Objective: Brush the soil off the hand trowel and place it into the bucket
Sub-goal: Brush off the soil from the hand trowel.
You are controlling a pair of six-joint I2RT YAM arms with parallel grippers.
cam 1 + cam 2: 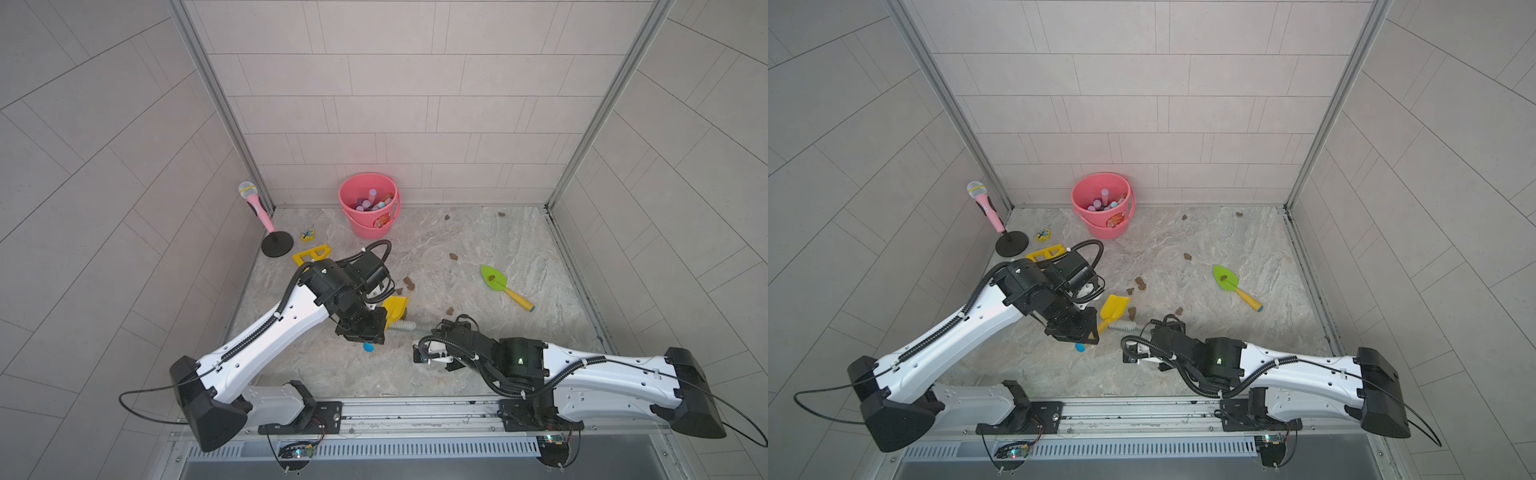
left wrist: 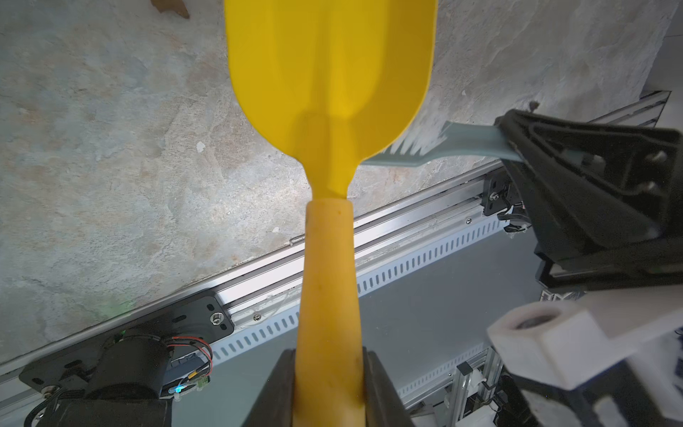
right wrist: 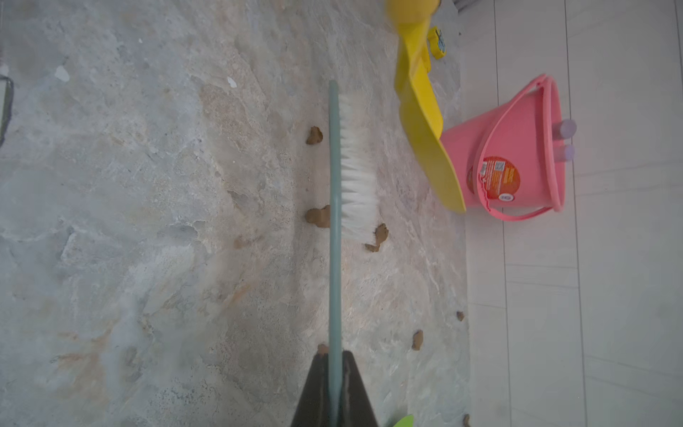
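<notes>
While the left gripper clamped the yellow trowel by its handle, blade extended straight ahead; right gripper, reaching low, pinched brush beside blade.

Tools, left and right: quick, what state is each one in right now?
Left tool: shut on the yellow trowel, gripped by its handle.
Right tool: shut on the brush, gripped by its handle.

yellow trowel held, soil scattered, bucket upright
</notes>
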